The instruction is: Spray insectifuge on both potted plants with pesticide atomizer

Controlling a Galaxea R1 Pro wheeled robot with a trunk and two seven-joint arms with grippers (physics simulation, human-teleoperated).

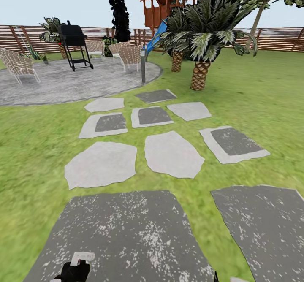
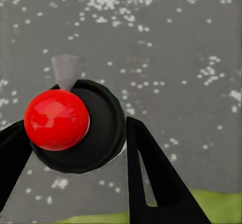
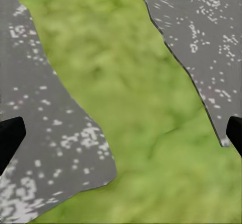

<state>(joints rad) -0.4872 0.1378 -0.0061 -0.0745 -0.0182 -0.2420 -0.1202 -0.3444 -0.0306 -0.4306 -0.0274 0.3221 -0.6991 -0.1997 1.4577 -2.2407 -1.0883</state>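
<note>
At the far left of the head view, wicker chairs (image 1: 19, 64) stand on the round paving (image 1: 63, 83), with a black grill (image 1: 75, 45) beside them and more chairs (image 1: 126, 54) further along. A slat fence (image 1: 25, 39) runs behind. A short lamp post (image 1: 143, 66) stands at the paving's edge. Past it are a brown playhouse (image 1: 169, 1) with a blue slide (image 1: 155, 39), then two palms (image 1: 200, 41) on the lawn (image 1: 261, 100).

Pale and dark stepping stones (image 1: 171, 153) lead from the paving toward the robot, ending in two big dark speckled slabs (image 1: 126, 235).

At the bottom left of the head view, the left hand (image 1: 76, 269) is clenched on the atomizer (image 1: 82, 257), whose white end sticks up above the black fingers. In the left wrist view the bottle is seen end-on between the two black fingers (image 2: 156, 178): a black round end (image 2: 103, 128) with a red ball (image 2: 56, 119) on it, over the dark slab (image 2: 166, 48).

In the right wrist view the right hand (image 3: 121, 136) is released, its finger tips (image 3: 10, 136) wide apart at the edges, over a strip of grass (image 3: 136, 108) between two slabs (image 3: 206, 27).
</note>
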